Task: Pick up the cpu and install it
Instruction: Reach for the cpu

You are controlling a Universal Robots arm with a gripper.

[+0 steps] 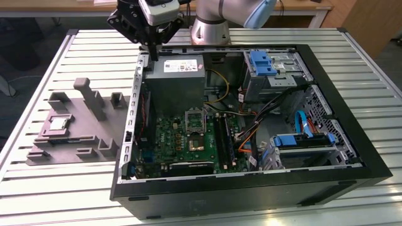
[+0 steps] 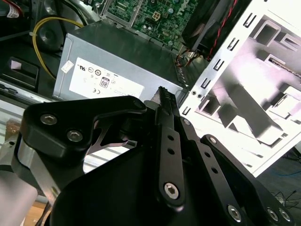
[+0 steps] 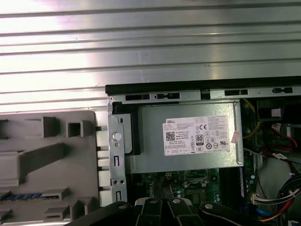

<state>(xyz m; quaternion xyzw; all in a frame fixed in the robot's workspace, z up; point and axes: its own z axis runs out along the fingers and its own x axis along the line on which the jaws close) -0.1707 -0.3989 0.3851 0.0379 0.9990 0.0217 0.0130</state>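
The cpu [image 1: 58, 123] is a small silvery square lying flat in a pocket of the grey holder [image 1: 82, 136], on the exterior view's left beside the case. My gripper [image 1: 152, 45] hangs above the back left corner of the open computer case [image 1: 351, 155], over the grey power supply [image 1: 176, 70] and well away from the cpu. In the second wrist view the two black fingers of the gripper [image 2: 165, 96] are pressed together with nothing between them. The socket [image 1: 195, 141] sits on the green motherboard inside the case.
Inside the case are drive bays with blue latches [image 1: 262, 63], cable bundles [image 1: 270, 117] and a yellow cable [image 2: 44, 28]. The grey holder carries upright posts [image 1: 93, 96]. Everything rests on a slatted metal table [image 1: 37, 188]. The arm's base [image 1: 210, 33] stands behind the case.
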